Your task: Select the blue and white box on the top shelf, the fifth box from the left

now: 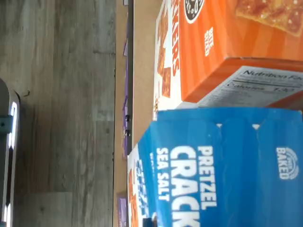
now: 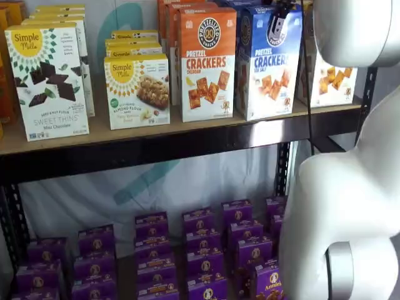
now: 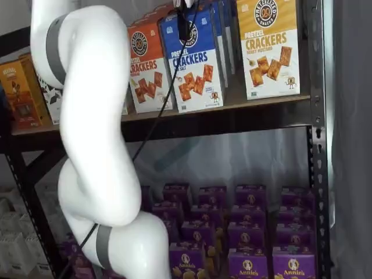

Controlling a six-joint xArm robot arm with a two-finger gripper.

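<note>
the blue and white box (image 2: 269,62) stands upright on the top shelf (image 2: 187,140), its front printed with "pretzel crackers" and pictured orange squares. taking this box as the landmark: in a shelf view the orange cracker box (image 2: 207,64) stands just beside it on one side, nearly touching, and a box with a white lower half and pictured orange crackers (image 2: 328,81) stands on its other side, partly hidden behind the white arm (image 2: 350,206). past the orange box comes a yellow-fronted almond flour box (image 2: 139,90), and further from the landmark a white sweet thins box (image 2: 49,81).

the gripper (image 2: 280,24) hangs over the blue and white box's upper front; one black finger (image 3: 183,26) lies against the box's blue face in both shelf views, with a dark cable (image 3: 157,116) trailing down from it across the box and past the shelf rail. only this one finger is plainly seen, so one cannot tell from the views whether the fingers are closed on the box or still apart.

in the wrist view the blue and white box (image 1: 222,170) fills the near field with the orange cracker box (image 1: 222,47) touching or almost touching it. well below the landmark, the lower level holds rows of small purple boxes (image 2: 206,250).
</note>
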